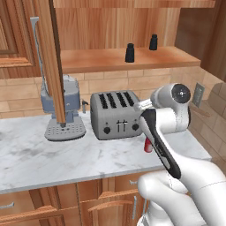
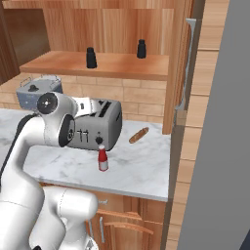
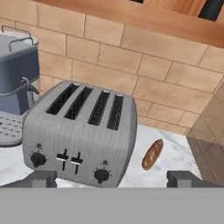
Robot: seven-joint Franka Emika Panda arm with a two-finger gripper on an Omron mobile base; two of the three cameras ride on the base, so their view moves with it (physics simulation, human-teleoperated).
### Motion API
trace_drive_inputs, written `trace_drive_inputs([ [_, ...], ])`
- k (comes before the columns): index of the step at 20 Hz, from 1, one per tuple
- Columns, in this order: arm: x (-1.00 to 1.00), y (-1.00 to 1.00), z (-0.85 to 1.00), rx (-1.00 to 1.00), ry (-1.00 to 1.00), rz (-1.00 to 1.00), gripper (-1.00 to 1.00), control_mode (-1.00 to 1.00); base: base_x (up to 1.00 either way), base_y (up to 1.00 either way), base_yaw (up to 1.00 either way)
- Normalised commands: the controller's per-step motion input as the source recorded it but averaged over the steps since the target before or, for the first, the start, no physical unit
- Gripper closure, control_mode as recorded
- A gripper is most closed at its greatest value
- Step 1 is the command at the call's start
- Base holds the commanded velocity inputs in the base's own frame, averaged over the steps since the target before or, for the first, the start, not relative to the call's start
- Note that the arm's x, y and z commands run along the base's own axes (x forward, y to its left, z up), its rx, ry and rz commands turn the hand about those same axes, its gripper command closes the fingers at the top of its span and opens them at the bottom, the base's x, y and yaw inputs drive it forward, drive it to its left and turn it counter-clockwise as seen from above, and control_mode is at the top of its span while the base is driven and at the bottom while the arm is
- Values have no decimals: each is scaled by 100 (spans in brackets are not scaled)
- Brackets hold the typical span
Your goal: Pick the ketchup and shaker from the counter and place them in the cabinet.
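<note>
Right base view: ketchup (image 2: pixel 102 159) stands alone on the bench (image 2: pixel 141 171); gripper (image 3: pixel 113 179), spread wide, should descend squarely around its cap.

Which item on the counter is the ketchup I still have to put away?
Find the grey four-slot toaster on the marble counter. The ketchup stands upright just in front of it, near the counter's front edge. It is a small red bottle with a pale cap, unlike the tan-brown oval item lying flat behind it toward the brick wall.
</note>
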Motion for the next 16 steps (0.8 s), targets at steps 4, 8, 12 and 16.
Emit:
trace_drive_inputs([
  [4,0,0,-34,0,16,-1,-100,-100,0,0,0],
  [8,0,0,-22,0,15,-2,-100,-100,0,0,0],
  [12,0,0,0,0,6,-2,-100,-100,0,0,0],
  [16,0,-9,0,0,4,-1,-100,-100,0,0,0],
])
